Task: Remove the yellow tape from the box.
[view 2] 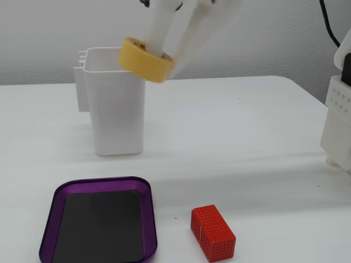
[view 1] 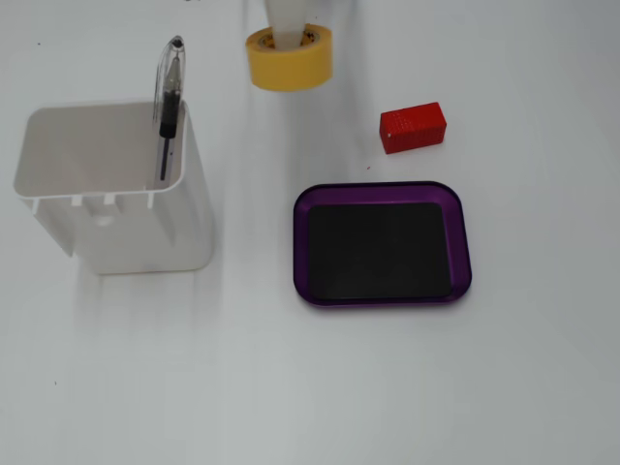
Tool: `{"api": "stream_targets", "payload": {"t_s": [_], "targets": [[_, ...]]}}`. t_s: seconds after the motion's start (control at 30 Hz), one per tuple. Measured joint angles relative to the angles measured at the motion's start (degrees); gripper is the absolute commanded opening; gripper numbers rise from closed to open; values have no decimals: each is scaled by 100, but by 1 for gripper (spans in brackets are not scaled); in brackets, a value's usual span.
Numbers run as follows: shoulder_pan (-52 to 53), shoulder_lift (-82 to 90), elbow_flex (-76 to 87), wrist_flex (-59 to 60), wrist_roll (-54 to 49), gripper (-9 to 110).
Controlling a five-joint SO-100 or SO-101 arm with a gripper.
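The yellow tape hangs in the air, clear of the box, tilted and blurred by motion. My gripper is shut on the tape, with one white finger through the hollow core and the other outside the wall. In the other fixed view the yellow tape and gripper are high up in front of the white container's top. The box, a shallow purple tray with a black floor, lies on the table with nothing in it. It also shows at the lower left as the box.
A tall white container with a pen leaning in it stands left of the box; the container is behind the box in the other view. A red block lies on the table beside the box. A white arm base is at the right edge.
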Motion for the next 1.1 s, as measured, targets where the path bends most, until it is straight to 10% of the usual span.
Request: {"api": "stream_targets", "payload": {"t_s": [0.53,1.1], "targets": [[62,2329,5388,-2575,-62,-1],[9,2443,5634,-2505,-97,15]]}}
